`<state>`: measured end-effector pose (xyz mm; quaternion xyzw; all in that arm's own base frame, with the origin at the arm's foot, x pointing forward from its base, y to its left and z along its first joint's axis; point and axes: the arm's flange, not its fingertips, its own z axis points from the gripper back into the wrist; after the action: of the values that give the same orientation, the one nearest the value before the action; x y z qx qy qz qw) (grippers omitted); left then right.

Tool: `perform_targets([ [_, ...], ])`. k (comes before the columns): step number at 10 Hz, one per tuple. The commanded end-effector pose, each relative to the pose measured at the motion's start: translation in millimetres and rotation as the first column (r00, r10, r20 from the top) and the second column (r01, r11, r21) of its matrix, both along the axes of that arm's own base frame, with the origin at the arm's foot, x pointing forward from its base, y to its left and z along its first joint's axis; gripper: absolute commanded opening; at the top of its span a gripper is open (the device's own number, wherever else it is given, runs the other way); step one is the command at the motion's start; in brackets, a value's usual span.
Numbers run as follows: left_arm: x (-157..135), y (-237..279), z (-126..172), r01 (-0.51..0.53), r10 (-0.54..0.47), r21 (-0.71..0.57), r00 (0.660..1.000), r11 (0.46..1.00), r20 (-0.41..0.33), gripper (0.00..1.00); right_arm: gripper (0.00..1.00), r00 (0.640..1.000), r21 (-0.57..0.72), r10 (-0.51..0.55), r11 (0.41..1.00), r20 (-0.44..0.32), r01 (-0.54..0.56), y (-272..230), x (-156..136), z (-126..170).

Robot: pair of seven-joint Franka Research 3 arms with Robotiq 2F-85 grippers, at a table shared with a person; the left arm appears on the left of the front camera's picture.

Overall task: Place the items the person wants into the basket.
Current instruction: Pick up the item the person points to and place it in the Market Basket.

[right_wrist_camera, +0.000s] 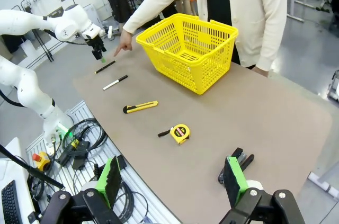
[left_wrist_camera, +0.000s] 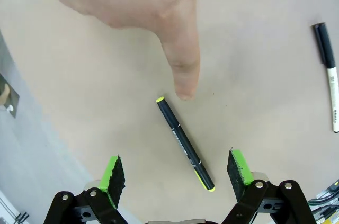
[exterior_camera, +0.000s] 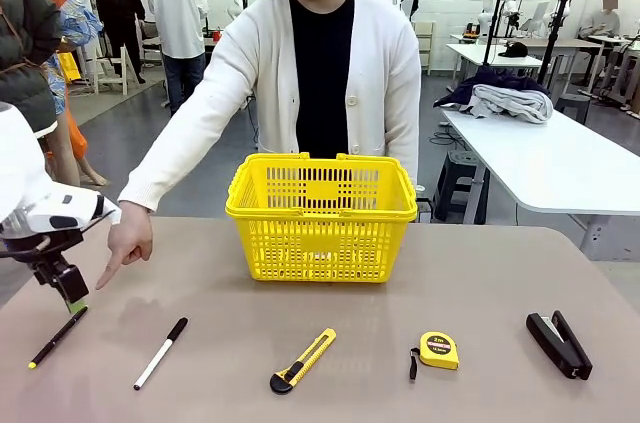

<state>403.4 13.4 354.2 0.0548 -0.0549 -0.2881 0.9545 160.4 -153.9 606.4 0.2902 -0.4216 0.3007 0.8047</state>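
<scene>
A slim black pen (exterior_camera: 57,337) (left_wrist_camera: 185,143) (right_wrist_camera: 105,66) lies at the table's front left. My left gripper (exterior_camera: 68,295) (left_wrist_camera: 177,173) hangs open just above it, one green pad on each side. The person's hand (exterior_camera: 128,241) (left_wrist_camera: 159,17) points a finger down at the pen. A white marker with a black cap (exterior_camera: 161,352) (left_wrist_camera: 328,75) (right_wrist_camera: 115,82) lies to its right. The round tape measure (exterior_camera: 437,350) (right_wrist_camera: 179,133) sits front right of centre. The yellow basket (exterior_camera: 321,215) (right_wrist_camera: 188,49) stands mid-table before the person. My right gripper (right_wrist_camera: 170,180) is open, off the table's corner.
A yellow-and-black utility knife (exterior_camera: 302,360) (right_wrist_camera: 140,107) lies between marker and tape measure. A black stapler (exterior_camera: 559,343) (right_wrist_camera: 237,162) rests at the front right. Cables and an emergency stop (right_wrist_camera: 74,147) sit below the table edge.
</scene>
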Motion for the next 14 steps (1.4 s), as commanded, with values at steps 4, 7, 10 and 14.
perform_targets([
  [4,-98.4,12.8,-57.8,-0.063,0.061,-0.05,0.997,0.997,-0.044,1.0,1.0,1.0,0.003,0.015,1.0,0.007,-0.015,1.4,-0.2,0.0],
  [7,-102.6,12.1,-73.3,-0.058,0.056,-0.042,0.997,0.997,-0.045,1.0,1.0,1.0,0.003,0.015,1.0,0.007,-0.015,1.4,-0.2,0.0],
  [10,-107.9,7.5,-82.1,-0.064,0.062,-0.043,0.997,0.997,-0.047,1.0,1.0,1.0,0.003,0.015,1.0,0.007,-0.015,1.4,-0.2,0.0],
  [14,-110.1,7.0,-82.7,-0.058,0.057,-0.042,0.998,0.997,-0.028,0.49,1.0,1.0,0.003,0.015,1.0,0.007,-0.015,1.4,-0.2,0.0],
])
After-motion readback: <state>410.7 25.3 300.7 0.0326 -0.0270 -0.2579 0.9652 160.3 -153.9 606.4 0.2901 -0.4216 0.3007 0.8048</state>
